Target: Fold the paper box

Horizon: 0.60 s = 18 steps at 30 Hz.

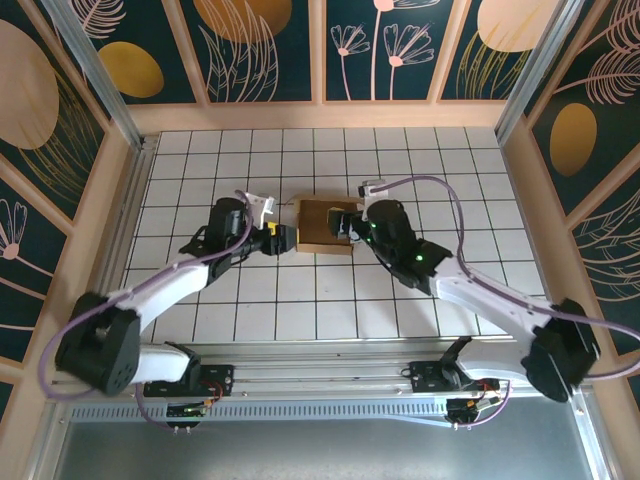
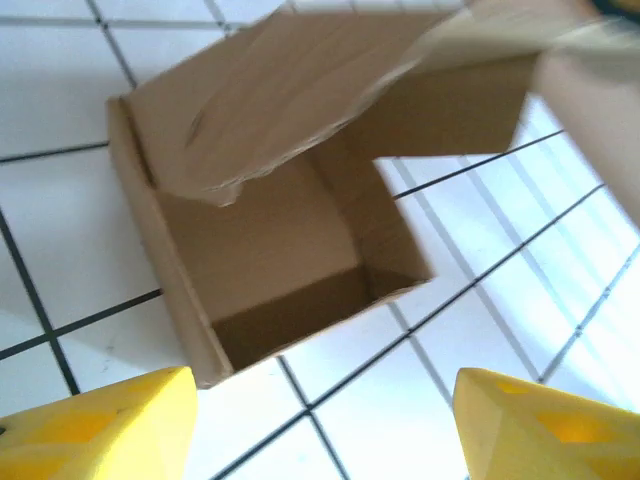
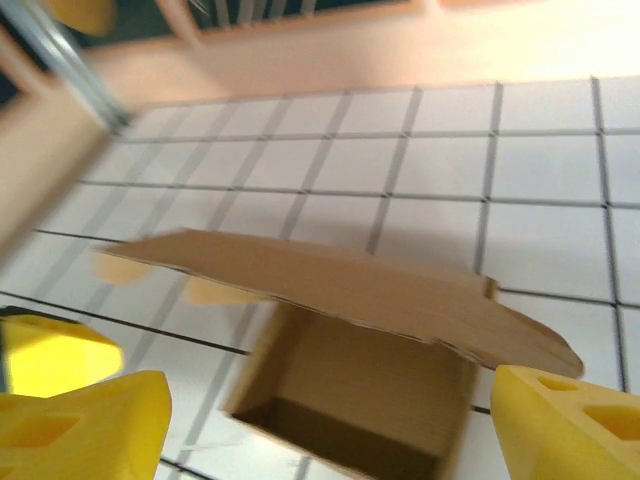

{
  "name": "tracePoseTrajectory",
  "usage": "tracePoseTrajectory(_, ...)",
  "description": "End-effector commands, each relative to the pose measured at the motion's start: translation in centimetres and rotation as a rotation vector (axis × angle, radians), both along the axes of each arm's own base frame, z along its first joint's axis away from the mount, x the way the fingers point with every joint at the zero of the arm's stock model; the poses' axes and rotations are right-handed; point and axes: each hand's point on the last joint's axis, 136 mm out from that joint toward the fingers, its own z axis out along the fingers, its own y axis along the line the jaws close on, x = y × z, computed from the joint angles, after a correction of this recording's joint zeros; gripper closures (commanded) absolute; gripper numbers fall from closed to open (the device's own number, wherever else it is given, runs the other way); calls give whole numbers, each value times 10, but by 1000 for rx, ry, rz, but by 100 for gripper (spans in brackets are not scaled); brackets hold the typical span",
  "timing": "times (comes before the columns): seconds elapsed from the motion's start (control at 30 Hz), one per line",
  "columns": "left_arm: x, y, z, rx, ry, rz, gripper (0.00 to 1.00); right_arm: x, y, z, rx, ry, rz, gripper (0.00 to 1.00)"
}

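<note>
- The paper box (image 1: pixel 322 225) is sitting near the middle of the table (image 1: pixel 300 300), lid flap hanging half raised;
- The left gripper (image 2: pixel 322 385) is standing wide by its left side, holding nothing;
- The right gripper (image 3: pixel 330 385) is standing wide at its right edge, likewise empty.

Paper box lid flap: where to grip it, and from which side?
Pinch the lid flap at its loose ragged edge, probably front-on with the right hand: that edge juts unsupported toward it above the open cavity of the paper box, and the sheet is thin.

Brown paper box (image 1: pixel 322 226) mid table (image 1: pixel 400 150), walls up, lid flap ajar.
</note>
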Motion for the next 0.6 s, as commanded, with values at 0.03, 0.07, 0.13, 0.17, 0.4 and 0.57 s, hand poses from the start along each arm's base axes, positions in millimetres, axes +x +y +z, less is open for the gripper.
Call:
tracePoseTrajectory(0.03,-17,8,71,-130,-80,52,32,-19,-1,66,166,-96,40,16)
tracePoseTrajectory(0.07,-12,15,87,-155,-86,117,34,-16,-6,77,200,-93,13,16)
tracePoseTrajectory(0.13,5,27,108,-180,-54,252,40,0,-15,85,242,-27,-35,16)
tracePoseTrajectory(0.17,16,31,110,-168,-22,312,44,12,-20,83,269,39,-43,17)
tracePoseTrajectory(0.4,100,-12,79,-245,241,178,44,86,-63,-1,261,461,-96,25)
tracePoseTrajectory(0.57,116,-35,24,-189,361,64,41,80,-41,-58,252,617,1,29)
